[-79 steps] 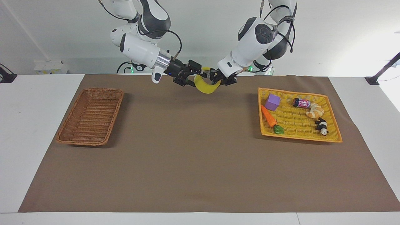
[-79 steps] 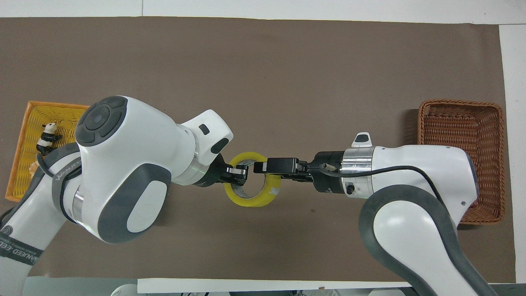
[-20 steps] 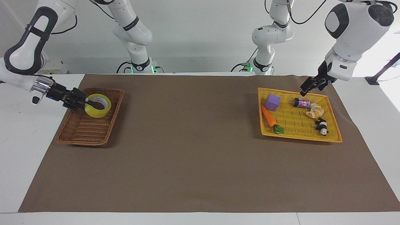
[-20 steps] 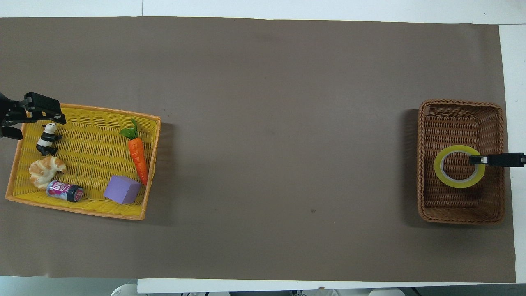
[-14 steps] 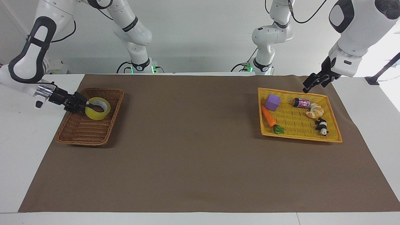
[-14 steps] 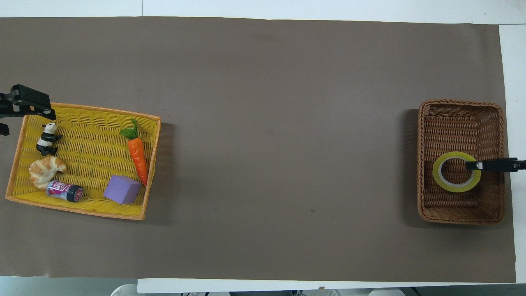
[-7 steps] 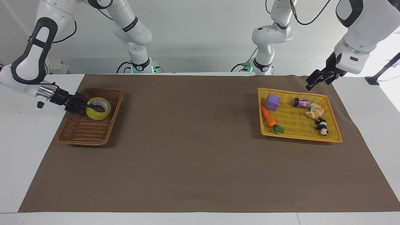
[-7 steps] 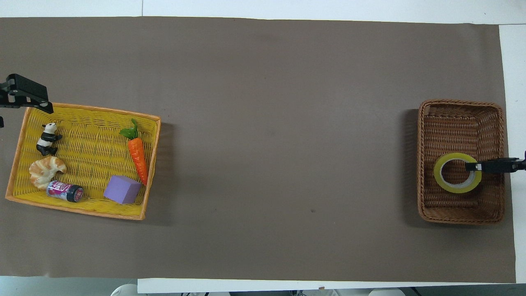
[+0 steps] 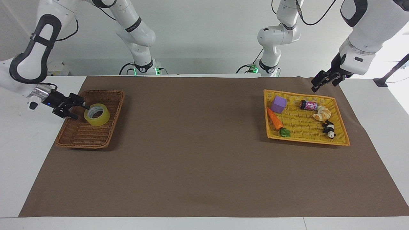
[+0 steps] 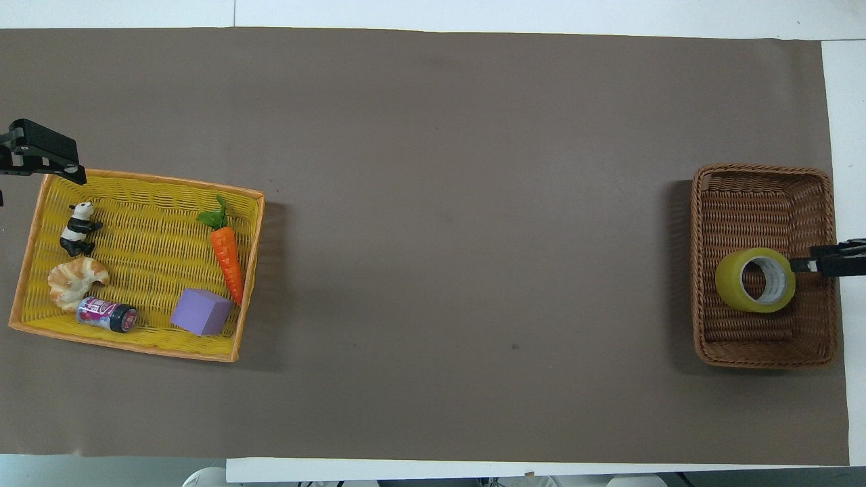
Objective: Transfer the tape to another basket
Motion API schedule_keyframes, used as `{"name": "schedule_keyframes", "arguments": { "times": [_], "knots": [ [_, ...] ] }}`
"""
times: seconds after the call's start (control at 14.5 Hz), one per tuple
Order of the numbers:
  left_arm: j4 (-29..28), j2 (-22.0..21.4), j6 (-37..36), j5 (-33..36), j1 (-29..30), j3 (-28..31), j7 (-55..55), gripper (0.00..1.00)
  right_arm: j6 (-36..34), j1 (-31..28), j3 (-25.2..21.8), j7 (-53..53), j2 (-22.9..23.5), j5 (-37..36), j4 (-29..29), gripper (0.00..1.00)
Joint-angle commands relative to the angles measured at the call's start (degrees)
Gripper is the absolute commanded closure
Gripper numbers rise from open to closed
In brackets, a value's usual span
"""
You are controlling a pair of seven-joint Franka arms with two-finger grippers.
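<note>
**Tape lies in the wicker basket as right gripper lets go**

We see the tape (image 9: 97, 114) lying tilted inside the basket (image 9: 80, 139), at the right arm's end of the table. The right gripper (image 9: 76, 110) sits just beside the roll, at the basket's outer rim, its fingers spread and nothing between them (one fingertip comes close to the roll's edge, and we cannot tell whether it touches). From overhead, only the tip of that gripper shows, level with the roll's upper edge. The roll rests in the half of the basket nearer the robots, its white core turned up and toward the gripper.

At the left arm's end of the table we find the left gripper (image 9: 322, 81) up in the air over the brown mat (image 9: 198, 159), just off the corner of the yellow tray (image 9: 306, 140), its fingers spread and holding nothing. Under and just past it, in the tray, lie a can (image 9: 308, 105), a croissant (image 9: 321, 113), a panda (image 9: 328, 129), a carrot (image 9: 275, 120) and a purple block (image 9: 278, 104).
</note>
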Motion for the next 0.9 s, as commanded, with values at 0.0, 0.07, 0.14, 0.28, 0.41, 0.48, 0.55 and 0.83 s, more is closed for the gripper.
{"name": "schedule_keyframes", "arguments": {
  "times": [0.0, 0.07, 0.14, 0.28, 0.41, 0.48, 0.55, 0.83],
  "knots": [
    [0.37, 0.09, 0.55, 0.75, -0.04, 0.18, 0.40, 0.00, 0.00, 4.12, 0.36, 5.30, -4.35, -7.32, 4.13, 0.00],
    [-1.21, -0.61, 1.69, 0.75, -0.04, 0.18, 0.40, 0.00, -0.18, 6.14, 0.36, 7.76, -5.32, -9.87, 5.36, 0.00],
    [-2.18, -1.05, 2.48, 0.75, -0.04, 0.18, 0.31, 0.00, -0.27, 7.82, 0.36, 10.83, -6.46, -12.86, 6.59, 0.00],
    [-1.93, -0.97, 2.93, 0.75, -0.12, 0.18, 0.23, 0.00, -1.58, 10.98, 0.36, 18.90, -8.92, -16.82, 8.18, 0.00],
    [-1.49, -0.88, 3.02, 1.01, -0.56, 0.18, 0.22, 0.00, -5.17, 13.53, 0.44, 29.87, -11.38, -20.69, 9.76, 0.00],
    [-1.49, -0.88, 3.10, 0.93, -0.56, 0.18, 0.22, 0.00, -8.32, 14.76, 0.44, 35.59, -12.09, -22.62, 11.33, 0.00],
    [-1.58, -0.97, 3.28, 0.92, -0.48, 0.09, 0.31, 0.00, -12.09, 16.78, 0.44, 41.48, -12.18, -23.95, 13.44, 0.00],
    [-2.28, -1.23, 3.19, 0.84, 0.05, 0.18, 0.31, 0.00, -19.86, 24.42, 0.53, 53.58, -11.31, -29.30, 21.96, 0.00]
  ]
}}
